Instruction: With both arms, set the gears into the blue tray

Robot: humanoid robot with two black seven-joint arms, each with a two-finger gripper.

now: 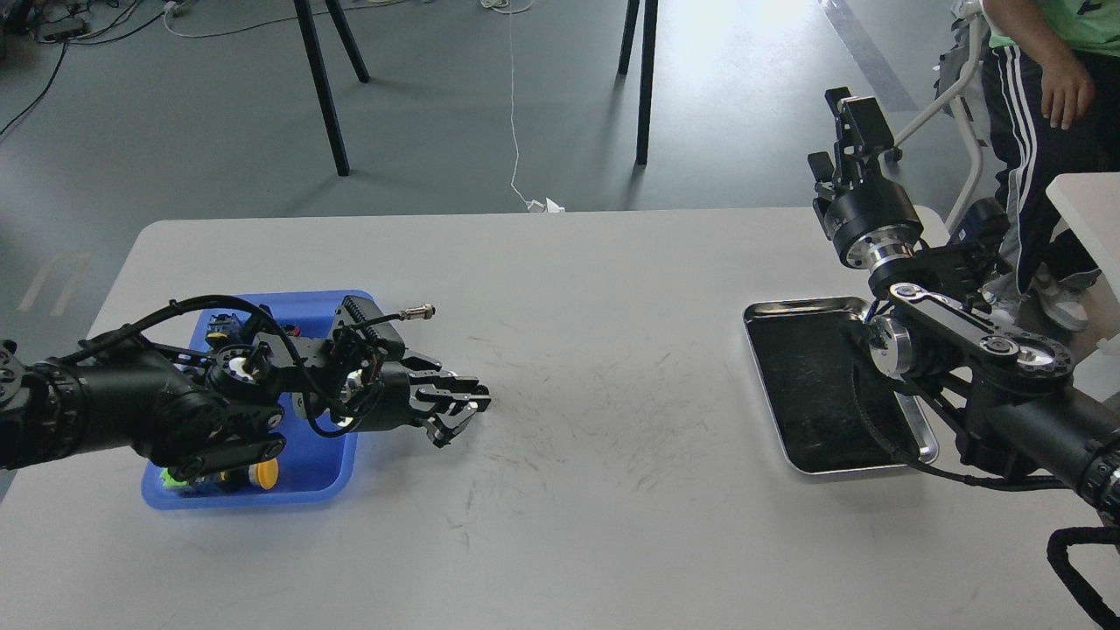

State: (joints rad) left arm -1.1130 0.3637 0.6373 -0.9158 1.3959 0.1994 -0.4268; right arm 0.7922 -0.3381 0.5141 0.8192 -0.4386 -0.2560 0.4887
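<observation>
The blue tray [324, 477], shallow with rounded corners and a lighter rim, sits flat near the left edge of the surface [595, 525], largely covered by the left arm [157, 411]. A small black gear can be made out at the left tool [459, 411].

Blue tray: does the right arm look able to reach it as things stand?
Probably not. The blue tray lies far left, with the left arm over it; the right gripper is raised past the silver tray, far right.
</observation>
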